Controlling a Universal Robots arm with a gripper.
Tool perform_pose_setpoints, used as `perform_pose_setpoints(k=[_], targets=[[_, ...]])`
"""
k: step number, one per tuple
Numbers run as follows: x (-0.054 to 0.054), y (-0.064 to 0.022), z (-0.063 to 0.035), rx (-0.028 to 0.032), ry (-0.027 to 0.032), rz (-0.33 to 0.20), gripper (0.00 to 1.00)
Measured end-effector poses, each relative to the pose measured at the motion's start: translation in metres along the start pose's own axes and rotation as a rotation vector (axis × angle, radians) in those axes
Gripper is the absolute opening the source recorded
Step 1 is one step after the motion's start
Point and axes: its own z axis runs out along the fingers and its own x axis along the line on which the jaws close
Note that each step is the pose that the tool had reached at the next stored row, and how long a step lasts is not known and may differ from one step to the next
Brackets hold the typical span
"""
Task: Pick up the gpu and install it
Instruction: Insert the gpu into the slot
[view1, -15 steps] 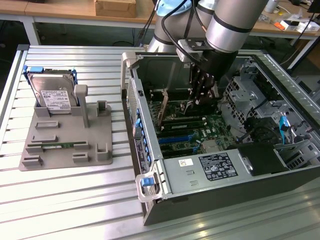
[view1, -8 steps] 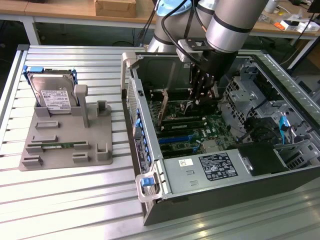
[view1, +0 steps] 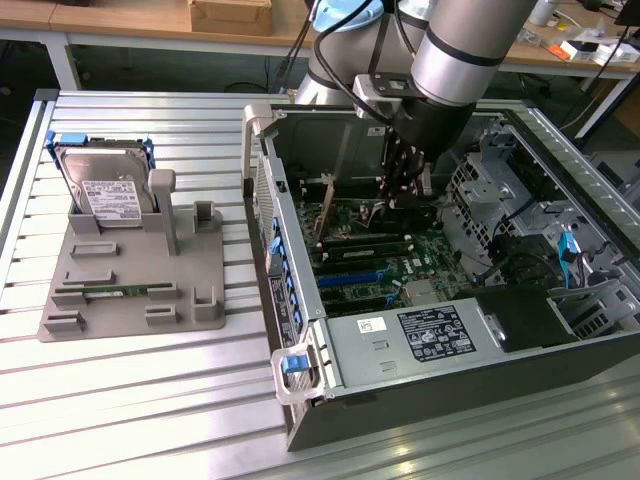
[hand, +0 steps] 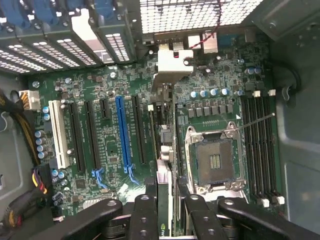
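The gripper is closed on the gpu, holding it edge-on inside the open case, over the motherboard. The card stands upright just beside the blue slot and the CPU socket.

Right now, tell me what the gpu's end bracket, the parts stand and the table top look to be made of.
The gpu, held in the tool, has a pale, shiny bracket, probably sheet metal. The parts stand is matte grey with blocky shapes, likely plastic. The table is silvery with long grooves, seemingly aluminium profile.
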Motion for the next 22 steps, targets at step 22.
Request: perform_pose_setpoints(k=[22], targets=[[0.0011,-0.0002,0.0052,0.0018,-0.0018,0.069,0.26]])
